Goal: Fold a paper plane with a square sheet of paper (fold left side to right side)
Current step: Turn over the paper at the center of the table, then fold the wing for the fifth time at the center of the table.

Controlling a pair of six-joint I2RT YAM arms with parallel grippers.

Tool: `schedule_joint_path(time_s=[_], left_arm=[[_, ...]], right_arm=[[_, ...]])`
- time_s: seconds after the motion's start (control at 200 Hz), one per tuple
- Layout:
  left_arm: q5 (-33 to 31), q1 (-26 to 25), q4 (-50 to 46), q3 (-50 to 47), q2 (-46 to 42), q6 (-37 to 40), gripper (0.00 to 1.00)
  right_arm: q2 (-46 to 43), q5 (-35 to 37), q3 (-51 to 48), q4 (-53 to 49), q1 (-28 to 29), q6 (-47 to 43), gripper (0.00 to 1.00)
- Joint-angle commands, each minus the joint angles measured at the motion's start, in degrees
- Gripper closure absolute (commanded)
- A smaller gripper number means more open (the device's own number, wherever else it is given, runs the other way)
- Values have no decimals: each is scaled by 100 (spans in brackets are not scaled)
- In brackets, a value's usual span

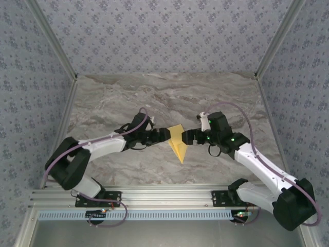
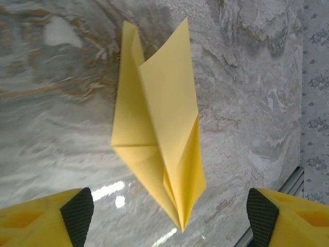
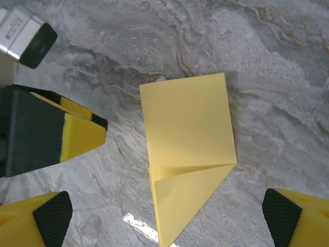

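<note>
The yellow sheet of paper point(image 1: 177, 140), folded to a pointed shape, lies on the marble table between both grippers. In the left wrist view the paper point(image 2: 164, 118) points its tip at the camera, one flap standing up along the centre crease. My left gripper point(image 2: 169, 213) is open, its pads wide on either side of the tip and apart from it. From the right wrist the paper point(image 3: 187, 128) looks flat, with a folded corner. My right gripper point(image 3: 165, 218) is open and holds nothing. In the top view the left gripper point(image 1: 163, 135) and right gripper point(image 1: 188, 137) flank the paper.
A yellow finger of the left gripper point(image 3: 82, 136) reaches in beside the paper's left edge. The table point(image 1: 118, 98) has patterned walls on three sides and an aluminium rail point(image 1: 164, 198) along the near edge, where the arm bases sit.
</note>
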Motion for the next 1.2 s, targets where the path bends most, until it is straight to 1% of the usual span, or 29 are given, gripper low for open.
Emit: schedule_joint_path(time_s=[0.0,0.14,0.255,0.335,0.435,0.5,0.585,0.67,0.715,0.769,0.929,1.094,1.194], left_arm=[[245,-83,628,385,516,-148,22],[395,-114,877,676,1138,-167,29],[363,-117,936,828,1465,-127,40],[343,-119,1147,815,1595,-101,51],[351,-115,1393,723,1626,-69,71],[385,-110,1508,617,1555,-11,83],[474,-72,1707,396,1354,73,92],[657,-4,1998,122,1107,160,99],[747,43,2123,-32,949,193,100],[920,105,2358,-226,783,198,100],[1440,283,2924,-673,334,246,100],[1729,298,3112,-906,-55,413,100],[1824,292,3115,-942,-194,466,100]], right_arm=[[-217,-1045,-403,712,-468,569,0],[-315,-1382,-736,982,-901,714,0],[-281,-1610,-903,1246,-1000,730,0],[-186,-1714,-1003,1460,-982,699,0],[74,-1846,-954,1429,-922,448,0],[363,-2040,-846,1375,-905,276,0],[758,-2432,-751,1528,-941,54,0],[1130,-2900,-843,2273,-1032,213,0],[1346,-3191,-890,2705,-1109,292,1],[1644,-3489,-848,3014,-1164,303,3],[2523,-4236,-570,3350,-1216,-36,14],[3178,-4774,-539,4309,-1261,234,24],[3412,-5088,-435,4407,-1217,227,33]])
